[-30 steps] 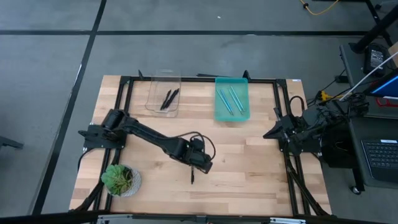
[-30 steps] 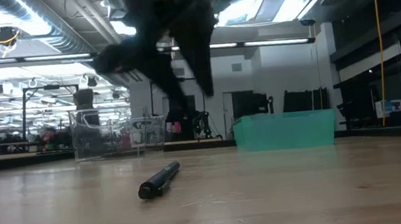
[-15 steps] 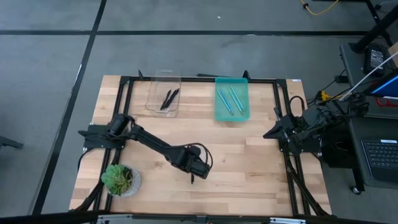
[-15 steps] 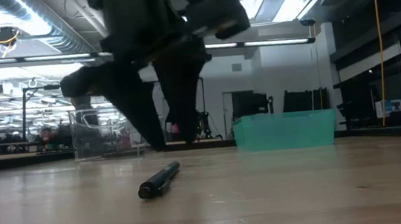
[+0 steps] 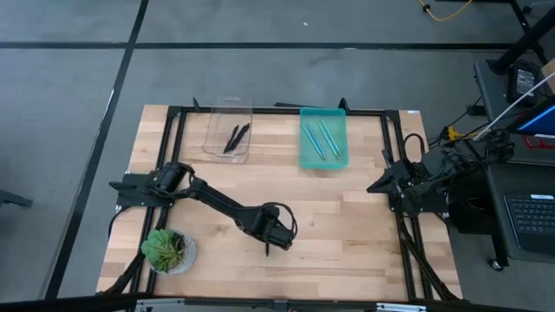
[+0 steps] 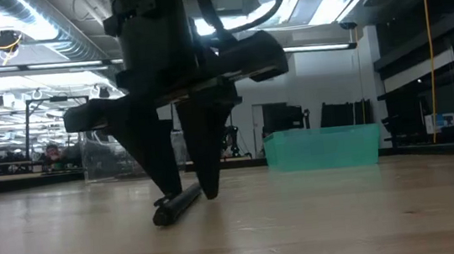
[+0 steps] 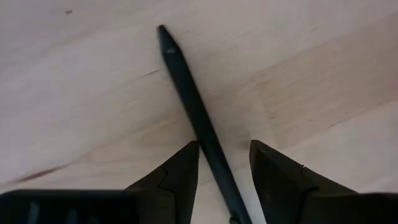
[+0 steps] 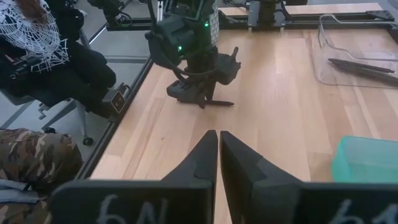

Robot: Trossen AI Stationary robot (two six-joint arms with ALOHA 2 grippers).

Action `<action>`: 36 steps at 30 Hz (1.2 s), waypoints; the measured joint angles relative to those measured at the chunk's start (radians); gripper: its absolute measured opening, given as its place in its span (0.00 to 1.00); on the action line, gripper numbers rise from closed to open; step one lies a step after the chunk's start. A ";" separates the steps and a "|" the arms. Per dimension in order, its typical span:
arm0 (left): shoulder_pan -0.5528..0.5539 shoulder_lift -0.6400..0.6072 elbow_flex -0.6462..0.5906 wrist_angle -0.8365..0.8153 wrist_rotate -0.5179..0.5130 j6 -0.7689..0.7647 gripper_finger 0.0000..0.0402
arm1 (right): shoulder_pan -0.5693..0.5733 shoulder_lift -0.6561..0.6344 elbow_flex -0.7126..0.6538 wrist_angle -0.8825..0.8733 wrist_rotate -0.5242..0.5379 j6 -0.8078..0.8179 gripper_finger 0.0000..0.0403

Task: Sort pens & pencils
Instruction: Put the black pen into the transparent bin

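A black pen (image 7: 198,118) lies flat on the wooden table near its middle front, also seen as the black pen (image 6: 176,207) in the low view. My left gripper (image 7: 224,152) points down over it, open, with one finger on each side of the pen and the tips down near the table; I see no plain touch. My left gripper (image 5: 270,239) is at the centre front in the high view. My right gripper (image 8: 218,143) is shut on nothing and waits at the table's right edge (image 5: 379,185). Two black pens (image 5: 236,137) lie in a clear tray (image 5: 227,114). Light blue sticks (image 5: 321,139) lie in a teal tray (image 5: 323,160).
A small potted plant (image 5: 169,250) stands at the front left corner. A black frame (image 5: 260,110) runs round the table. Both trays sit along the far edge. A person's legs (image 8: 31,158) and a chair show beside the table in the right wrist view.
My left gripper has come down toward the black pen and a little toward the near edge, rolling at the wrist. Its fingers, still as wide apart, now stand on either side of the pen close to the table. The pen lies where it was.
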 joint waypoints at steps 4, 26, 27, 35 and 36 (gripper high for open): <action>0.002 0.011 0.001 -0.025 0.020 -0.051 0.34 | 0.000 0.000 0.000 0.000 0.010 0.000 0.05; 0.106 0.022 0.086 -0.195 0.156 0.177 0.04 | 0.000 0.000 0.000 0.000 0.012 0.006 0.05; 0.117 0.023 0.114 -0.211 0.150 0.215 0.04 | 0.000 0.000 0.000 0.000 0.012 0.006 0.05; 0.198 0.016 0.429 -0.595 0.126 0.495 0.04 | 0.000 0.000 0.000 0.000 0.012 0.003 0.05; 0.214 0.010 0.470 -0.655 0.115 0.535 0.04 | 0.000 0.000 0.000 0.000 0.012 0.003 0.05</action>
